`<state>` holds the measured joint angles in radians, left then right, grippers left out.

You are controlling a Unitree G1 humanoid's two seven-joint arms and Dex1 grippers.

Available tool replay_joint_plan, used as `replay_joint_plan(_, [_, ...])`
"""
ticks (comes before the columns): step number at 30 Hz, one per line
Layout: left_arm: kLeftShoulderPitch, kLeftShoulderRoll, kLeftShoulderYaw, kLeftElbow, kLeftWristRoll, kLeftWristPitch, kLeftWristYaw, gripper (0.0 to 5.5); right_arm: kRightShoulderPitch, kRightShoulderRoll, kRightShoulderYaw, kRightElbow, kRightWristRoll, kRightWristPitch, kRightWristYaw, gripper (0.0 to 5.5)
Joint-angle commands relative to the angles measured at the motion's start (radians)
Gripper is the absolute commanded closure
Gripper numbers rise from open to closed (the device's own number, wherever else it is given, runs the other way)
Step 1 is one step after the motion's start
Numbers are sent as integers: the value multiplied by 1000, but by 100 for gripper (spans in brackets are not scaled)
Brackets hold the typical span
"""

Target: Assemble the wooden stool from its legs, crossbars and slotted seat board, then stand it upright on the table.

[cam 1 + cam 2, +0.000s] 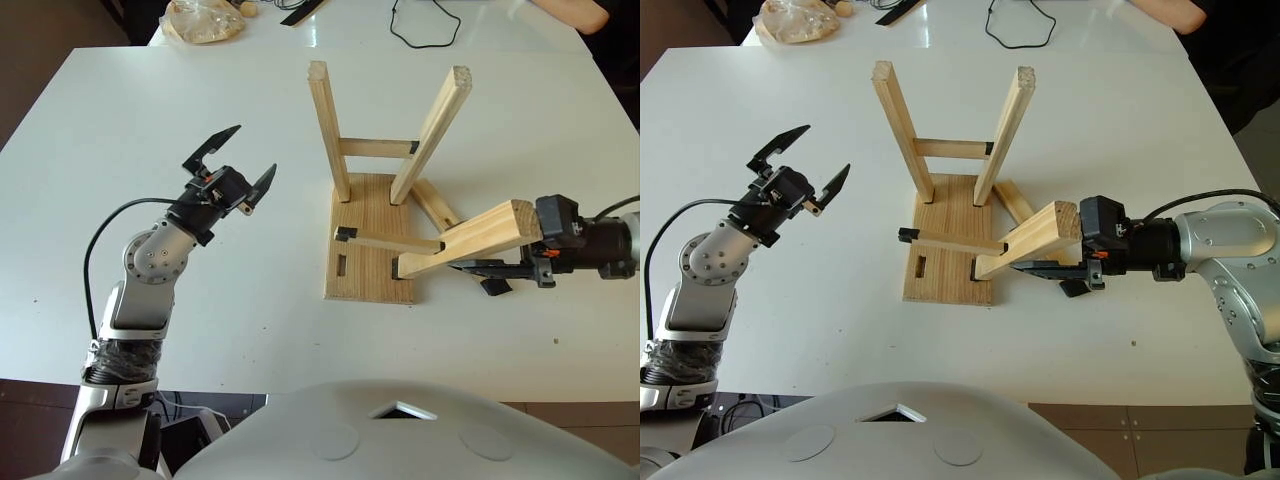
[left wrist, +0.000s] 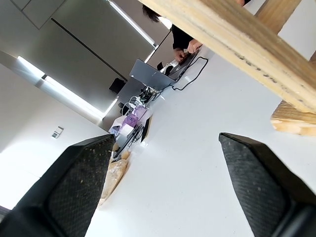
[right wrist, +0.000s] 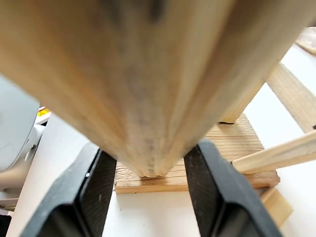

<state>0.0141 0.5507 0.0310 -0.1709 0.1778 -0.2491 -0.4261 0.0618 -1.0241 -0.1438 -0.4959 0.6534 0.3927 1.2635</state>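
2 legs (image 1: 330, 130) stood in the upper slots of the seat board (image 1: 365, 275), joined by 1 crossbar (image 1: 378, 148). The board lay flat on the table (image 1: 150, 120), at the centre of the frame.

1 further leg (image 1: 470, 238) leaned at a slant over the board's lower right corner. Its foot was at the slot there, though whether it had seated could not be told. The right gripper (image 1: 500, 255), at right of frame, pinched this leg between both fingers. A 2nd crossbar (image 1: 390, 241) ran from this leg across the board toward the left.

1 open slot (image 1: 343, 264) showed at the board's lower left. 1 loose piece of wood (image 1: 437, 205) lay on the table just right of the board.

Left gripper (image 1: 255, 150): raised at left of frame, well apart from the board, fingers spread wide and holding nothing.

Progress, as judged: roughly half. Outstanding: seating leg 3, fitting leg 4, turning the stool upright.
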Motion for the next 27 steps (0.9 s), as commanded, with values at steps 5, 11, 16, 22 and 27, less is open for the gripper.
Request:
replay_joint_plan(5, [-5,-2,-8,-8,11,12,10,161,-49,-9,73,26,-74,-15,14,350])
replay_joint_plan(11, [-12,-8,-21,-7,17,14,9,161,-98,13,213,55,-165,-33,20,350])
replay_joint_plan(16, [-12,-12,-31,-7,21,17,11,161,-150,20,318,189,-231,-37,40,350])
replay_joint_plan(22, [-11,-11,-37,-6,25,16,9,161,-239,53,342,256,-245,-18,-28,350])
replay_joint_plan(27, [-7,-12,-47,10,49,4,23,161,-260,101,270,156,-116,33,-66,350])
